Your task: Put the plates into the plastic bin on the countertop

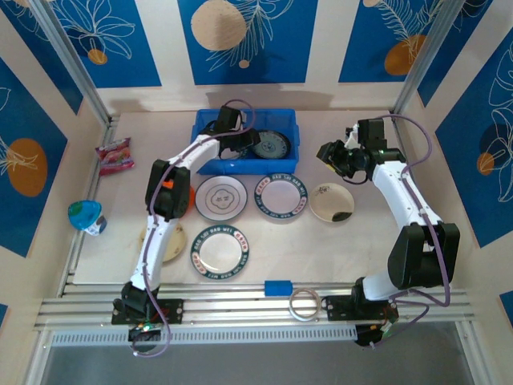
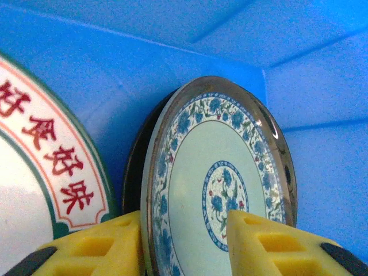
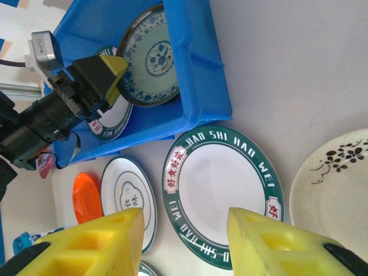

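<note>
Plates split between blue rectangular plastic bin and pale beige worktop. Inside the bin, round teal-patterned plate propped at a tilt near a corner, dark rim just behind it. Alongside it, white plate with green rim and red lettering.

Out on the worktop, in a row just in front of the bin: white plate with a line drawing, green-rimmed lettered plate, cream plate with dark floral marks. Nearer the arms, second green-rimmed lettered plate. Orange plate tucked beside the line-drawing one.

Pink snack packet off to the left. Small blue block and tape ring down by the metal rail. Blue wall panels with white leaf drawings all round.

Left arm stretched forward, left hand down inside the bin. Yellow fingers parted, straddling the teal plate's rim, one right by the edge, the other standing off the face.

Right arm bent up high on the right, right hand hovering over the worktop just right of the bin. Fingers moderately spread, nothing between them, green-rimmed plate from the row framed below.
</note>
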Controlling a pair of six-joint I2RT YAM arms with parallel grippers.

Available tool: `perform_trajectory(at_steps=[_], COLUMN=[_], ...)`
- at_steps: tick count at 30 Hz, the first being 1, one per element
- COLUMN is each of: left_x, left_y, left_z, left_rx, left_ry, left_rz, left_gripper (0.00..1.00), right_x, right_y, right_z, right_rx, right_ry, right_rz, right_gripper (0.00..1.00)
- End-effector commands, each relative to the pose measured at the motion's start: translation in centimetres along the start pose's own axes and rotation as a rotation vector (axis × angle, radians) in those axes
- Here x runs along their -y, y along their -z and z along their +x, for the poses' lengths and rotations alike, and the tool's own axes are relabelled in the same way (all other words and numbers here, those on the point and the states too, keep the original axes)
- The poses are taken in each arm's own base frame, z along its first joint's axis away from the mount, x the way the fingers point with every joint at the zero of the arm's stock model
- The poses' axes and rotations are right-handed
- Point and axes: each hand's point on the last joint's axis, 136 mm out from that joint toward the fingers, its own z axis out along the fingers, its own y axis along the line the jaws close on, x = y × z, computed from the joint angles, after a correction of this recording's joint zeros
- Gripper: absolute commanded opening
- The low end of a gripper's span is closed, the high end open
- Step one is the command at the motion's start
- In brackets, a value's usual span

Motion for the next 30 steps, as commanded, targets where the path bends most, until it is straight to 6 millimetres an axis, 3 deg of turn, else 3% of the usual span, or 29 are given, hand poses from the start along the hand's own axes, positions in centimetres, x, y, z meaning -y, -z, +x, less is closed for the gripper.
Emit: perform_trajectory(at_steps=[1, 6, 11, 21, 30], left_x=[1.6, 1.8, 1.6, 1.6, 0.4], left_y=[0.4, 1.5, 2.1, 1.7, -0.1], left_z=[-0.5, -1.3, -1.6, -1.1, 0.0], left_rx=[-0.004, 0.003, -0.004, -0.023, -0.037], left_ry=[-0.051, -0.094, -0.120, -0.118, -0.104], left_rz=[0.009, -0.033, -0.067, -0.046, -0.033], left_gripper=[0.47, 0.56, 0.59, 0.58, 0.55], right_x=[-0.2, -0.1, 0.0, -0.4, 0.1], right_y=[0.5, 0.7, 0.5, -0.3, -0.5], right_z=[-0.6, -0.8, -0.9, -1.0, -0.7], right_rx=[0.015, 0.027, 0.023, -0.004, -0.017], right_ry=[0.042, 0.065, 0.071, 0.063, 0.047], right_rz=[0.034, 0.068, 0.081, 0.066, 0.055], right_gripper=[0.43, 0.44, 0.44, 0.44, 0.42])
